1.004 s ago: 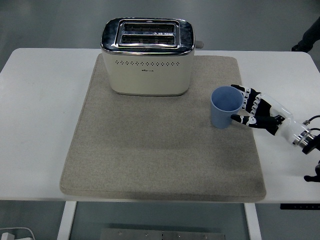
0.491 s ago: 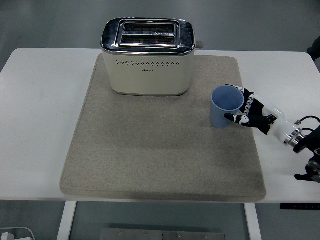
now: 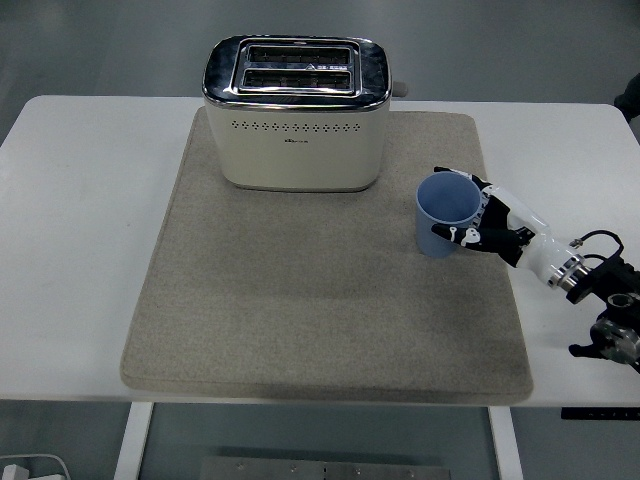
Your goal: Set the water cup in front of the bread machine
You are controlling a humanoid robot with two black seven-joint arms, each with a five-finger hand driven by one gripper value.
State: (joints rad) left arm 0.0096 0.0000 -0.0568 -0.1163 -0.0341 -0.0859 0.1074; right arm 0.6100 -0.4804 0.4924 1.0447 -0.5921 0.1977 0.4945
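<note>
A blue water cup (image 3: 446, 212) stands upright on the beige mat (image 3: 320, 290), to the right of and a little nearer than the cream and chrome toaster (image 3: 295, 112) at the mat's far side. My right hand (image 3: 482, 225) reaches in from the right edge and its fingers curl around the cup's right side, thumb on the near wall. The left arm is out of view.
The mat lies on a white table (image 3: 70, 230). The right forearm with cables (image 3: 600, 285) lies low over the table's right side. A dark shape (image 3: 628, 105) shows at the far right edge.
My right hand has closed in around the cup and the cup has shifted slightly left. The forearm has dropped lower toward the table.
</note>
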